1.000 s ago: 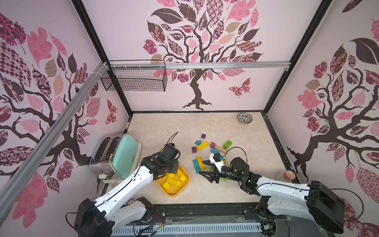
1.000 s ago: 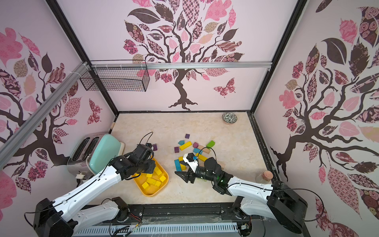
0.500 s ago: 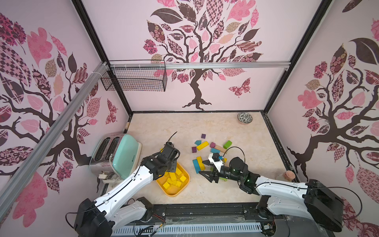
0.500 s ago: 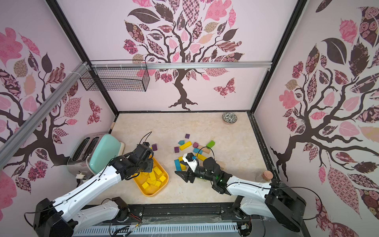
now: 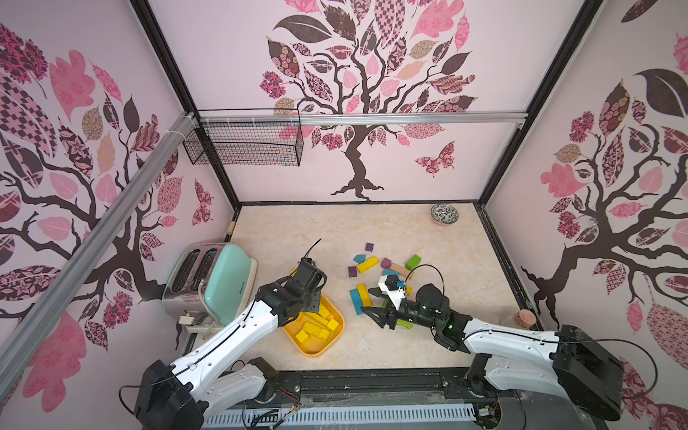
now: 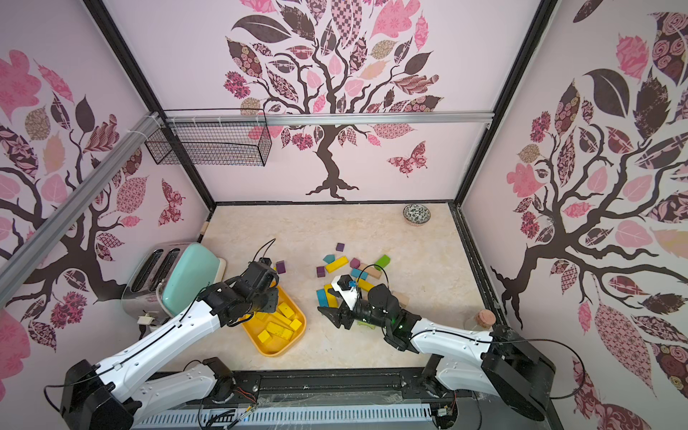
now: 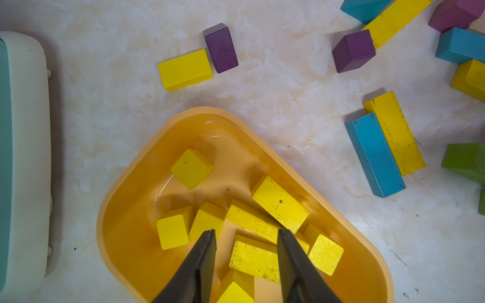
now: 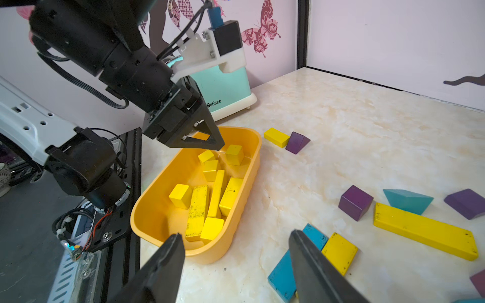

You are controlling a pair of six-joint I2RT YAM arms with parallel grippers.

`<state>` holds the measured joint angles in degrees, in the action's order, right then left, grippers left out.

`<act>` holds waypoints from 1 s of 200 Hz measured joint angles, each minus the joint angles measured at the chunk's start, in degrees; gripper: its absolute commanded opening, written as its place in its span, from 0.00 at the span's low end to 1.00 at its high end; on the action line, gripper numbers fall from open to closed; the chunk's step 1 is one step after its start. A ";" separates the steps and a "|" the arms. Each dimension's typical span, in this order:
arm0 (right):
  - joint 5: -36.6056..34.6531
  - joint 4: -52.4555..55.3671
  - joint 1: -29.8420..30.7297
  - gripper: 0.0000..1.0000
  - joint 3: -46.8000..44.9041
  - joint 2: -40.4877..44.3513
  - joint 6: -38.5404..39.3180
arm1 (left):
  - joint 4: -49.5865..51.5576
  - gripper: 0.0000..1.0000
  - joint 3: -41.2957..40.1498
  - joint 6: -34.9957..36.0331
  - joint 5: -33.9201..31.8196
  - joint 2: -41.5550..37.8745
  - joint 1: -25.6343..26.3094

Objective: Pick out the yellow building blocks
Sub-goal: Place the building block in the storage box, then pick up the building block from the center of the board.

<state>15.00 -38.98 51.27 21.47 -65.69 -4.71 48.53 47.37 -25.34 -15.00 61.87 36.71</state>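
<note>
Several yellow building blocks [image 7: 279,203] lie in the orange-yellow tray [image 7: 123,204], which shows in both top views [image 5: 329,344] [image 6: 298,333]. My left gripper [image 7: 245,233] hangs open just above them with nothing between its fingers, and the right wrist view shows it over the tray's far end [image 8: 215,144]. More yellow blocks lie on the table: a short one [image 7: 185,69] beside a purple block, a bar [image 7: 395,132] against a blue bar, and a long bar [image 8: 425,232]. My right gripper [image 8: 235,234] is open and empty, well above the near edge of the loose pile [image 5: 370,301].
Purple, blue, green and pale blocks [image 5: 387,270] are scattered right of the tray. A mint toaster [image 5: 216,279] stands at the left, a patterned bowl [image 5: 444,214] at the back right, a corked jar [image 5: 523,318] by the right wall, and a wire basket [image 5: 245,143] on the back rail.
My left gripper's jaws have parted over the tray, and the arm has shifted slightly. The right arm has barely moved.
</note>
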 measured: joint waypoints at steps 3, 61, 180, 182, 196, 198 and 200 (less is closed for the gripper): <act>-0.22 0.09 0.00 0.69 0.00 0.04 -0.04 | -0.02 0.45 0.00 0.02 0.04 0.00 0.00; -7.21 3.21 0.00 0.74 0.87 0.37 -1.16 | -2.14 0.45 0.02 1.01 2.16 0.02 -0.04; -20.61 15.63 -4.24 0.79 11.32 -9.35 -6.73 | -10.84 0.45 8.50 5.77 11.19 9.44 -0.09; -20.68 15.80 -4.85 0.79 11.43 -9.44 -7.08 | -10.91 0.45 8.72 5.88 11.37 9.68 -0.09; -20.61 17.27 -9.05 0.79 11.87 -9.94 -8.48 | -11.02 0.45 10.29 6.54 12.72 10.91 -0.09; -20.61 17.46 -9.75 0.79 11.91 -10.03 -8.68 | -11.02 0.45 10.58 6.60 12.92 11.06 -0.09; -20.59 17.59 -10.16 0.79 11.91 -10.10 -8.72 | -11.06 0.45 10.84 6.69 13.11 11.21 -0.09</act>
<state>-5.58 -21.39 41.10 33.39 -75.79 -13.43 37.47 58.22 -18.65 -1.89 73.08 36.62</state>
